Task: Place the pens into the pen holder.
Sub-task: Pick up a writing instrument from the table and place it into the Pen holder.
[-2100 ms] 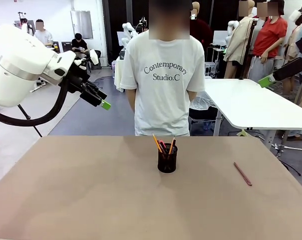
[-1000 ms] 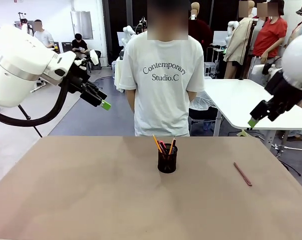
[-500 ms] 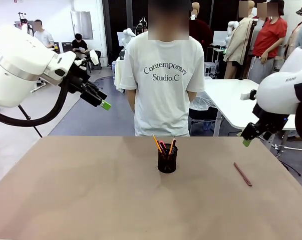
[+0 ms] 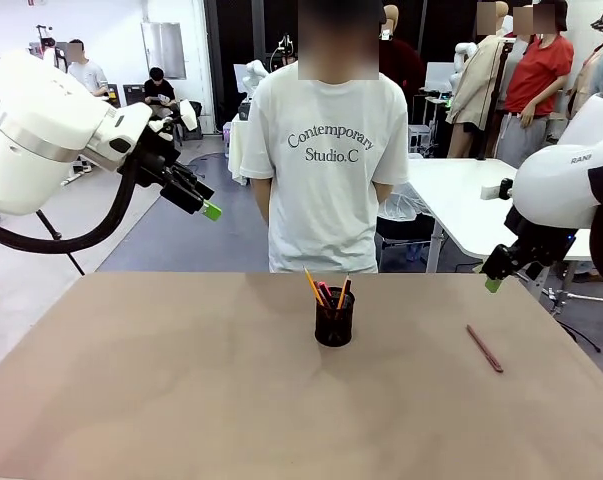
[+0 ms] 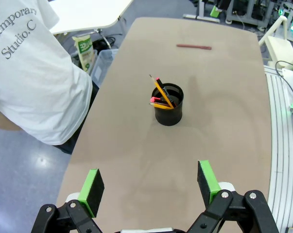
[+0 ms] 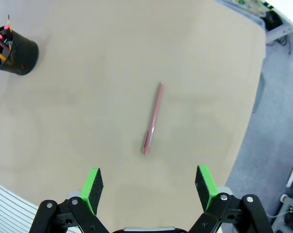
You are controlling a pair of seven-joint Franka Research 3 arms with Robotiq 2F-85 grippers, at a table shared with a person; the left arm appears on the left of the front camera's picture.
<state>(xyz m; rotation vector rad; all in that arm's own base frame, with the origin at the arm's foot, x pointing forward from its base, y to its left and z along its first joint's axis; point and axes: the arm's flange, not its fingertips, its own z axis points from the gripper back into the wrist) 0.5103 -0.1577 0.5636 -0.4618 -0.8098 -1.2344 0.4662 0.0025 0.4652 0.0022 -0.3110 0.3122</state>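
- The right gripper [image 6: 149, 180] hangs above the table's right side, released, its green pads well apart with nothing between them
- At twelve o'clock from it in its wrist view lies the dark reddish-brown pen [image 6: 152, 120], flat on the tan table [image 6: 88, 121], its length running roughly from six up to twelve with a slight lean toward one
- At ten o'clock in that same view stands the black mesh pen holder [image 6: 17, 56], well apart from the loose pen
- Seen from the front, the holder sits upright near the table's middle, and the loose pen lies at about four o'clock from it, near the right edge
- Orange-yellow pencils [image 4: 313, 283] and a stick with a pinkish-red end poke up out of the holder, fanned apart
- The left gripper [image 5: 151, 187] is released too, empty, held high off the table's left side, and the holder is at twelve o'clock in its wrist view
- A person [image 4: 326, 170] in a white T-shirt stands at the far edge, at twelve o'clock from the holder
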